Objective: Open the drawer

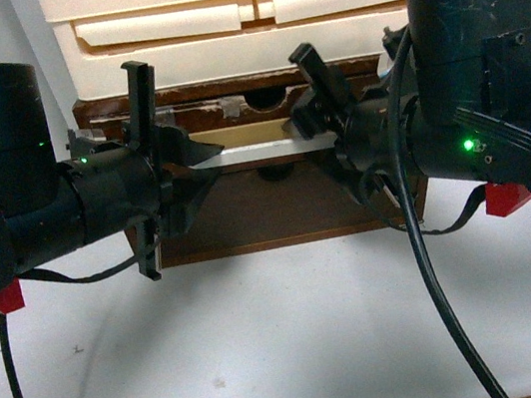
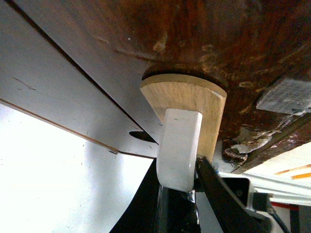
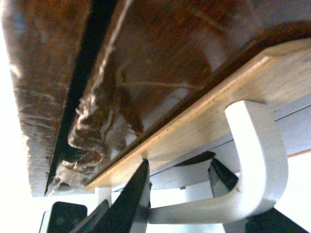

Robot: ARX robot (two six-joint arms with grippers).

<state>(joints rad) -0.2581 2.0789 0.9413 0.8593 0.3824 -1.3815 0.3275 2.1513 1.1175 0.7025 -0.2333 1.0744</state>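
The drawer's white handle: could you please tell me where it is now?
In the front view, the handle runs across the drawer front, below the cream plastic drawers, between the left end effector and the right end effector.

Left arm (image 1: pixel 65 205), right arm (image 1: pixel 455 118) cover drawer (image 1: pixel 277 207) at 9 and 3 o'clock, handle (image 1: pixel 259 155) ends too. Wrist views crop left gripper (image 2: pixel 177 204), right gripper (image 3: pixel 177 189); grip unreadable.

White table (image 1: pixel 291 357) bearing dark-brown wooden cabinet (image 1: pixel 278 212)

The drawer (image 1: pixel 277 207) was scuffed, dark-varnished wood, its handle (image 2: pixel 178 145) smooth glossy white, the backing plate (image 2: pixel 187 99) pale matt bare wood.
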